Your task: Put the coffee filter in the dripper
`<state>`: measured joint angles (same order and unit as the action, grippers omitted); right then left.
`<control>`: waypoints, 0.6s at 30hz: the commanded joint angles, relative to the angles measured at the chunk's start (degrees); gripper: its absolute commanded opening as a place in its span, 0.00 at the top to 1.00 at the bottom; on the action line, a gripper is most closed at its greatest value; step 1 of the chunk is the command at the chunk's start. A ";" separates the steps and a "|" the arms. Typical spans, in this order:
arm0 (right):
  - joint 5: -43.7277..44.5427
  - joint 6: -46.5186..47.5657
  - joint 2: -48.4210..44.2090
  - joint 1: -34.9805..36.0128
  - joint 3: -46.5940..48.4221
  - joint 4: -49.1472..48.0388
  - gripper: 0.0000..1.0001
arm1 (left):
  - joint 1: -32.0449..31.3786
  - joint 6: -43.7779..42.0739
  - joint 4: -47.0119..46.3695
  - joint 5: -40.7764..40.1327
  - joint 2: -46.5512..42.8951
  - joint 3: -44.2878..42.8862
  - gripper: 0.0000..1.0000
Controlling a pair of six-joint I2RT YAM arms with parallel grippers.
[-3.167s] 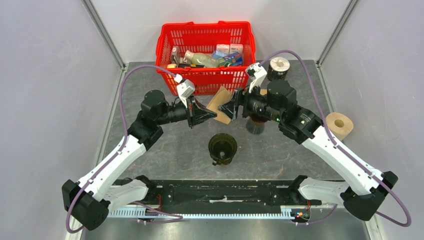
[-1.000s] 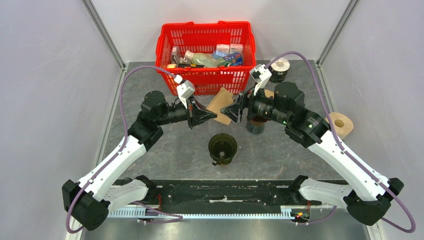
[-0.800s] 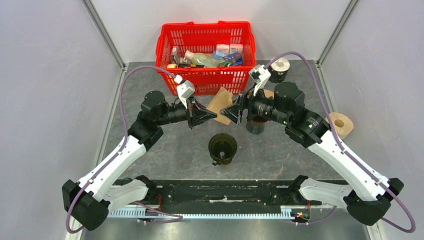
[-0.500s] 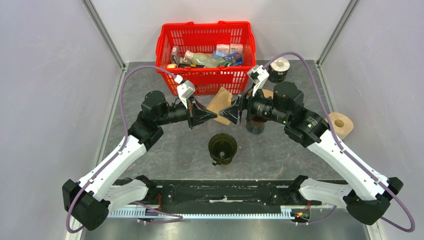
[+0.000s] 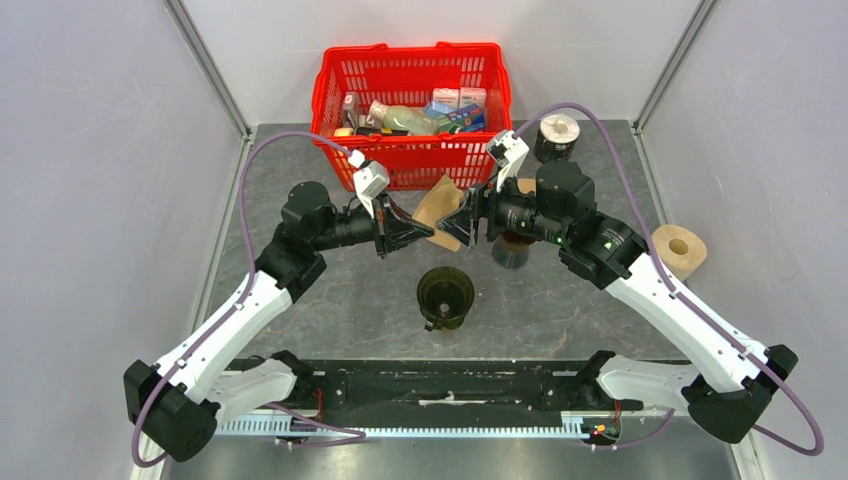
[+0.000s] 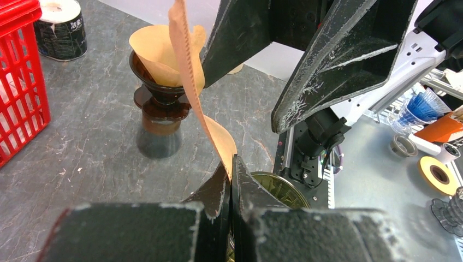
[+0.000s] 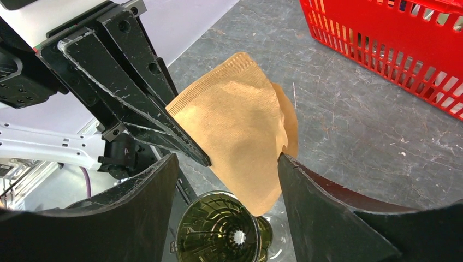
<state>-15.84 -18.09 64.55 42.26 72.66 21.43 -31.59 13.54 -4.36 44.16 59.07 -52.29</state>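
Surface: grey marbled table (image 5: pixel 330 300); pale grey wall panels l. & r.; metal posts in the back corners
Back centre: red basket (image 5: pixel 410 48) w/ packets & bottles inside
L claw (image 6: pixel 230 172): shut tight on the lower edge of the coffee filter (image 7: pixel 240 136); holds it up off the table; paper looks edge-on in the l. wrist cam
Filter posn: brown paper cone, in the air betw. the two claws; above & just behind the dripper (image 5: pixel 445 293); not yet in it
Dripper: dark greenish ribbed cone; upright on the table, approx. centre
R claw (image 7: pixel 228 158): wide open, gripping nothing; jaws sit either side of the filter's free end; one tip right at the paper's edge, contact can't be told
R side: 2nd dripper (image 6: pixel 161 93) on a dark stand w/ its own filter, under the r. arm; dark canister (image 5: pixel 557 135) at back; paper roll (image 5: pixel 680 248) at r. edge
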 commanded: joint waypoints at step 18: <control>1.13 3.39 -0.81 -0.03 0.69 -3.65 0.41 | 0.04 -2.73 -2.41 3.28 -1.95 0.62 0.98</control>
<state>-13.19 -15.29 64.55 42.26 72.66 20.53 -31.59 12.88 -4.75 46.68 57.95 -51.88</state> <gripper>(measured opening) 0.598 0.030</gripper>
